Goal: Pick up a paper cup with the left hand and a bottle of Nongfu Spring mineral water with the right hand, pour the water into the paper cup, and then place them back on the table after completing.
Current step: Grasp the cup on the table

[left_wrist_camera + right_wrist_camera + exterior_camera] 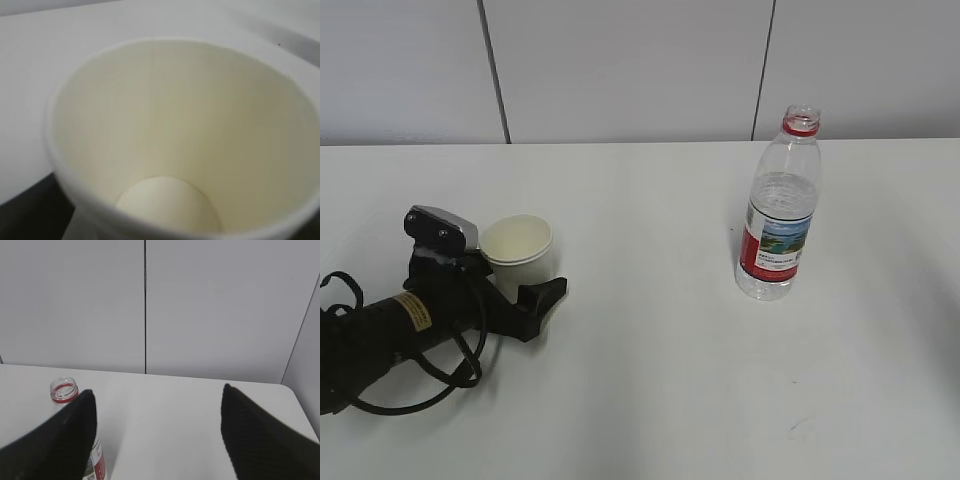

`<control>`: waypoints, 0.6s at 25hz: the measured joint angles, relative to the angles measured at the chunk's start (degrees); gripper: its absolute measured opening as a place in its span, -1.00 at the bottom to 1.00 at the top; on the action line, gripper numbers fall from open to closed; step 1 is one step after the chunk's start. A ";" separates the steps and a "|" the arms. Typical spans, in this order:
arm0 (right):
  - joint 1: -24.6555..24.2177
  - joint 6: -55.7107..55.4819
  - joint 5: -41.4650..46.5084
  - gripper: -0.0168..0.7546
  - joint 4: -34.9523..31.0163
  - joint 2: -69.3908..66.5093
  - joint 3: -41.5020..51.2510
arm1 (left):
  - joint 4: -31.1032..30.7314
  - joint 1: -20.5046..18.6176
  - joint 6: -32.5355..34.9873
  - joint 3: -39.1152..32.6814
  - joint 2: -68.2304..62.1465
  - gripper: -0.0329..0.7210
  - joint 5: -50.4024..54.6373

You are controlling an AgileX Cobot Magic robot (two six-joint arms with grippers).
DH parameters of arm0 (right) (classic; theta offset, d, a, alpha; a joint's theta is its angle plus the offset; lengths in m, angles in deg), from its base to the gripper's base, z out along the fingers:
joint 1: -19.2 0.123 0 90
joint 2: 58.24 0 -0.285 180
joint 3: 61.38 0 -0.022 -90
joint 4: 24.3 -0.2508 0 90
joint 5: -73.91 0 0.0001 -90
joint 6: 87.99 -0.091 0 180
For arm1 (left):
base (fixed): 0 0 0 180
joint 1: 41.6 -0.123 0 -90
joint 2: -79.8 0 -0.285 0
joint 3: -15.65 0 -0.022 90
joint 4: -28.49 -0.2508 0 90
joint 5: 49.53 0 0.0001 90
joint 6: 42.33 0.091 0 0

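Note:
The white paper cup [518,248] stands upright at the left of the table [650,390], and its inside is dry. My left hand's gripper [542,277] is open round the cup's lower wall; the near finger [545,295] lies against it and the far finger is hidden. In the left wrist view the cup [185,135] fills the frame. The uncapped Nongfu Spring bottle [780,215], with a red neck ring and clear water [780,195] inside, stands at the right. My right hand's gripper [158,390] is open, and the bottle [64,390] is partly hidden behind its left finger.
A grey panelled wall [640,70] runs behind the table's far edge. The left arm's black cables [420,385] loop on the tabletop at the lower left. The right arm does not show in the exterior view.

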 joint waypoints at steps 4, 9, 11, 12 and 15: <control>0.00 0.00 -0.03 0.53 0.00 -0.12 0.00 | 0.48 0.00 0.00 0.98 -0.47 0.67 0.00; 0.00 0.00 -0.13 0.53 0.00 -2.86 0.00 | 0.48 0.00 0.00 0.98 -0.47 0.63 0.00; 0.00 0.00 -0.85 0.53 0.00 -4.52 0.14 | 0.48 0.00 0.00 0.98 -0.47 0.58 0.00; 0.00 0.00 -1.76 0.53 0.00 -5.25 0.49 | 0.48 0.00 0.00 0.98 -0.47 0.54 0.00; 0.00 0.00 -5.50 0.53 0.00 -7.04 2.82 | 0.48 0.00 0.00 0.98 -0.47 0.36 0.00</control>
